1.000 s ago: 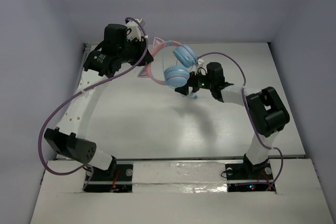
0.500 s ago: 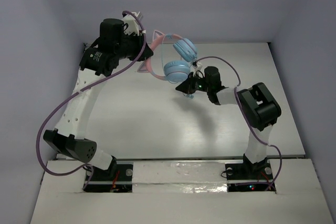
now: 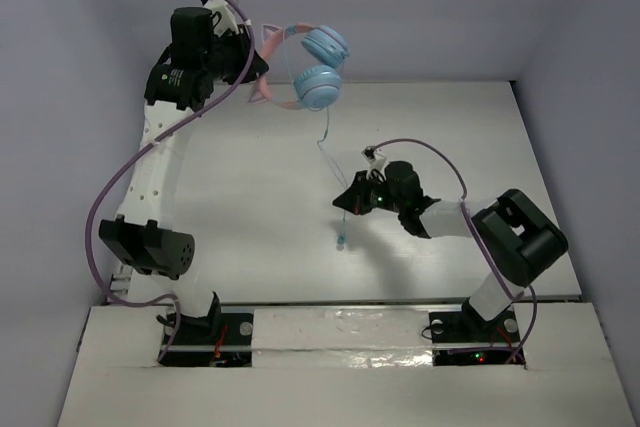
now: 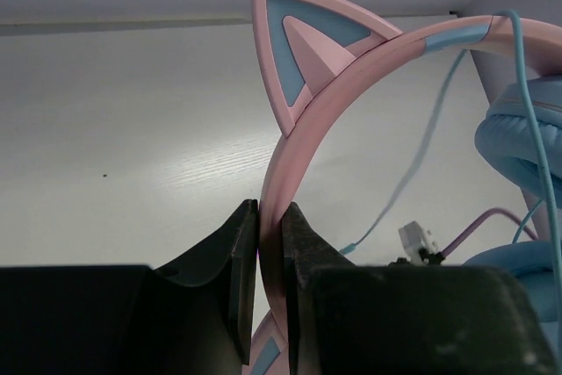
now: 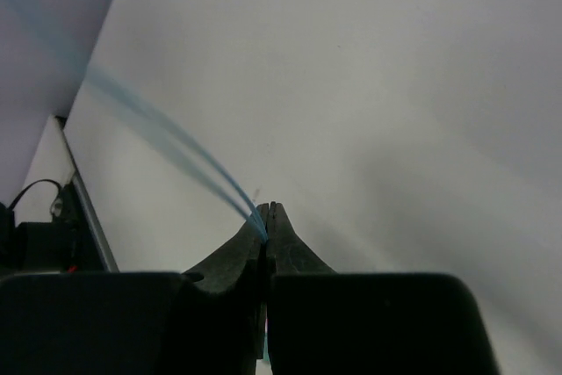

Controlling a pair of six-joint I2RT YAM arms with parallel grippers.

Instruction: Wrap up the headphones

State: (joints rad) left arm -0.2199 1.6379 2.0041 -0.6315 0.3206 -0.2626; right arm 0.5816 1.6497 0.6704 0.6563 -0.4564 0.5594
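Observation:
The headphones (image 3: 318,75) hang in the air at the back left, light-blue ear cups (image 4: 525,142) to the right of the pink headband (image 4: 307,116) with its cat ears. My left gripper (image 3: 246,65) (image 4: 270,210) is shut on the headband, one finger on each side of the pink band. The thin pale-blue cable (image 3: 325,137) runs down from the cups to my right gripper (image 3: 344,205), which sits low over the middle of the table. That gripper (image 5: 267,209) is shut on the cable (image 5: 171,138). The cable's end (image 3: 341,240) dangles below it.
The white table (image 3: 240,217) lies inside grey walls (image 3: 60,97) on the left, back and right. Purple hoses (image 3: 110,197) loop along both arms. The arm bases (image 3: 200,332) stand at the near edge.
My left arm has lifted the headphones up and to the back left. My right gripper has shut on the cable and drawn it toward the near side, away from the cups.

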